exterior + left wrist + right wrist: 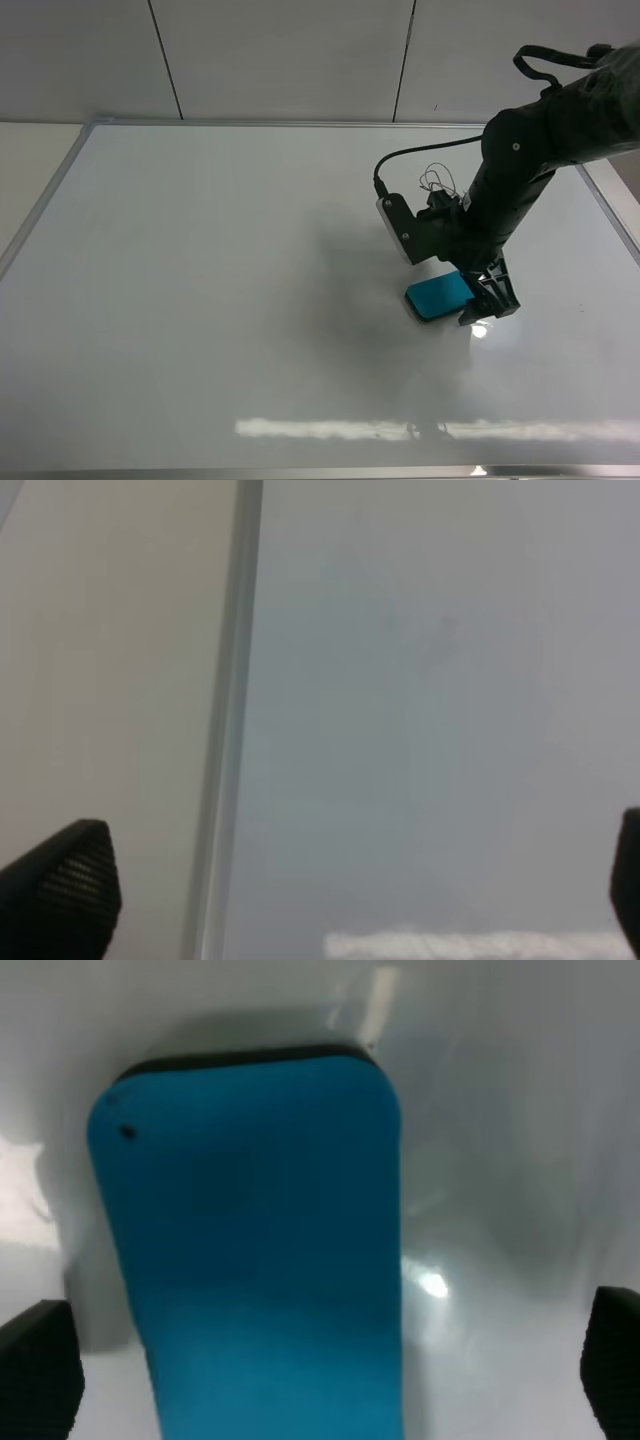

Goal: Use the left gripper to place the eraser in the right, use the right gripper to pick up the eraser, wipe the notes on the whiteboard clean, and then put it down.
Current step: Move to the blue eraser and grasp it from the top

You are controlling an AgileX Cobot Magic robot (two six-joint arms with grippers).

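Note:
The teal-blue eraser (438, 296) lies flat on the whiteboard (200, 280), right of the middle. My right gripper (487, 300) hangs low over the eraser's right end, open. In the right wrist view the eraser (250, 1250) fills the space between the two black fingertips (40, 1365), with a gap on one side. The notes (437, 182), a thin black scribble, show just beyond the right arm, partly hidden by it. My left gripper (345, 890) is open with nothing between its fingers, above the whiteboard's silver frame (230, 730); it is out of the exterior view.
The board's silver frame (40, 205) borders a pale table surface (25, 160) on the left. A black cable (420, 152) loops from the right arm's black wrist module (397, 225). A bright light reflection (330, 428) runs along the board's near part.

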